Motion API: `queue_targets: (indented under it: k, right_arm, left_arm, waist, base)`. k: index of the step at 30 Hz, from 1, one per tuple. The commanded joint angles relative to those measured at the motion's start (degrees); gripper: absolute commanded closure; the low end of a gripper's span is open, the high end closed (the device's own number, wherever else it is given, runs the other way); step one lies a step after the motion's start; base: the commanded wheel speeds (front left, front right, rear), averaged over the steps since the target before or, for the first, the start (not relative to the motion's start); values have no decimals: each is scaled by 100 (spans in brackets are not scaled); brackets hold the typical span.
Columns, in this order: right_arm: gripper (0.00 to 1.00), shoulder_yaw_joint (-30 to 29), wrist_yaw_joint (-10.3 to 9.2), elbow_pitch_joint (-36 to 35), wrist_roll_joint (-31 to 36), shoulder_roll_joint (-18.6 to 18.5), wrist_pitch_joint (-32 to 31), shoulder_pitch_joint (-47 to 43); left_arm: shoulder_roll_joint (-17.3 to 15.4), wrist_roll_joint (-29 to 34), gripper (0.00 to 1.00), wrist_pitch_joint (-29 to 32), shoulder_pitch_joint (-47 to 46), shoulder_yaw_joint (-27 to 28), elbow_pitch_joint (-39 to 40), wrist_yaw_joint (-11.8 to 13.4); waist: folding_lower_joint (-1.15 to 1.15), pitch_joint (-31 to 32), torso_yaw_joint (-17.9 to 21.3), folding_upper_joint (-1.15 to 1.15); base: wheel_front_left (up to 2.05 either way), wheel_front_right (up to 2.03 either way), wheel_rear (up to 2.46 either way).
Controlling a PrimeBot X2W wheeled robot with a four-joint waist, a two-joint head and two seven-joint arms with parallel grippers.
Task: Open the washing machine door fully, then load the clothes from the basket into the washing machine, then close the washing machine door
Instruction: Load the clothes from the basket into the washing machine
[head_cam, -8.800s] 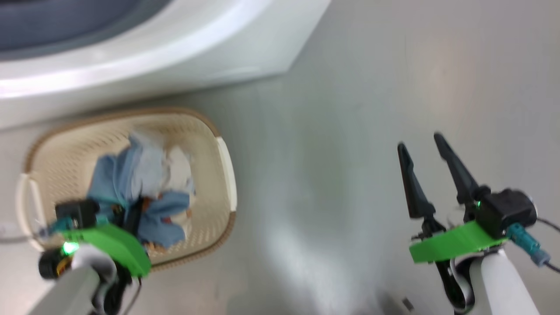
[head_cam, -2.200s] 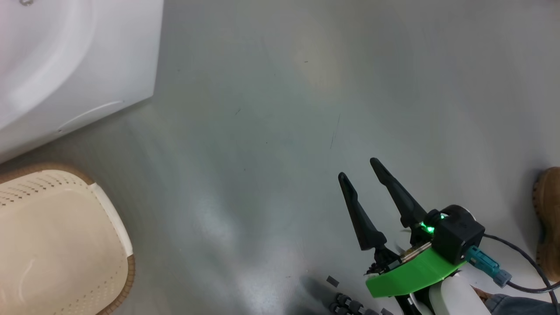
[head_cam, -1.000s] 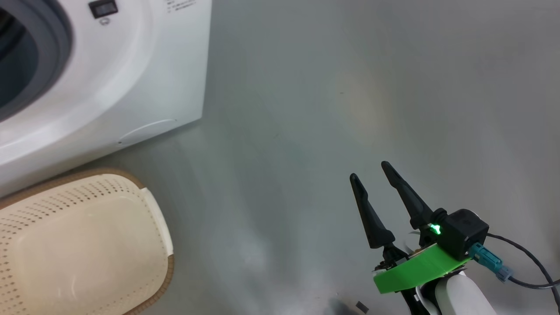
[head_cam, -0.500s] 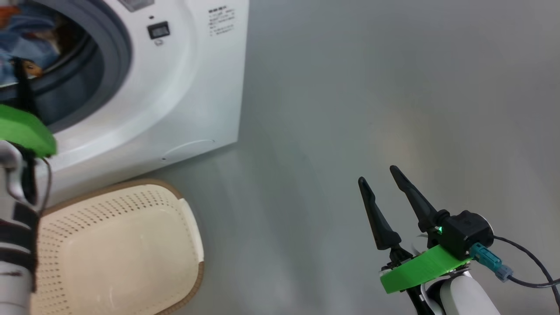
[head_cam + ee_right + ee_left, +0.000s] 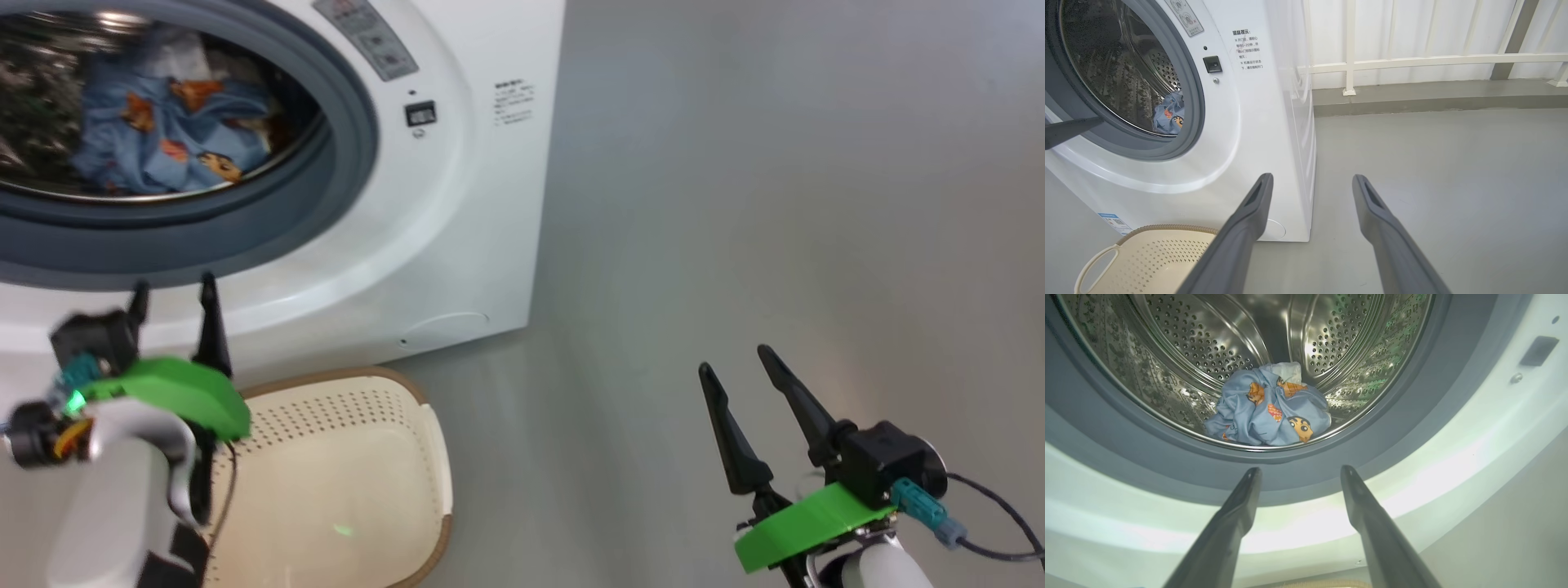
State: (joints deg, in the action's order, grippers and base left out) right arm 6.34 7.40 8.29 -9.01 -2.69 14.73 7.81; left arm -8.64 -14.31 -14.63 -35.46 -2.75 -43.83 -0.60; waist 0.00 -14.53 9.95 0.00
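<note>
1. One small bundle of clothes (image 5: 1267, 412): light blue cloth printed with orange-brown, black-haired cartoon figures. A scrap of white cloth shows at the top, and the whole bundle is crumpled.
2. Washing machine (image 5: 1257, 134): a white front-loader. Its round opening is uncovered, and a grey-blue gasket (image 5: 1412, 396) rings a perforated steel drum (image 5: 1331, 343). You can also see a small dark square fitting (image 5: 1212, 64) beside the opening. A blue label (image 5: 1112, 220) and a round flap (image 5: 445, 327) sit low on the front.
3. Your left gripper (image 5: 1300, 470) is released, with its fingers spread wide and gripping nothing. The tips stand just outside the gasket's lower lip and point into the opening.
4. The clothes lie straight ahead of those tips, past the gasket and apart from them. They rest on the bottom of the drum, near its front edge.
5. Your right gripper (image 5: 735, 359) is likewise spread and gripping nothing. It hangs over bare grey floor (image 5: 1433, 183), off to the right of the machine's corner. From it, the clothes sit ahead and to the left, inside the drum and well apart.
6. Container A, the drum, holds the blue bundle.
7. Container B is the basket (image 5: 437, 482): cream perforated plastic with a brown woven-look rim and a white side handle. It stands on the floor against the machine's foot, below your left gripper and to the left of your right gripper. The part of its smooth bottom you can see is bare.
</note>
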Motion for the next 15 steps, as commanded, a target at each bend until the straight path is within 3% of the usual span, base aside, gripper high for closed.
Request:
queue_targets:
  k: [1, 15]
  right_arm:
    - [0, 73, 9, -96, 78, -19, 27, -142]
    - [0, -99, 9, -14, 156, -19, 27, -424]
  left_arm:
    - [-90, -9, 0, -37, 254, 160, 253, -12]
    - [373, 172, 0, -37, 1681, -105, 1268, 136]
  waist:
    - [0, 430, -408, 0]
    - [0, 954, -801, 0]
  base:
    - [0, 0, 0]
    - [0, 0, 0]
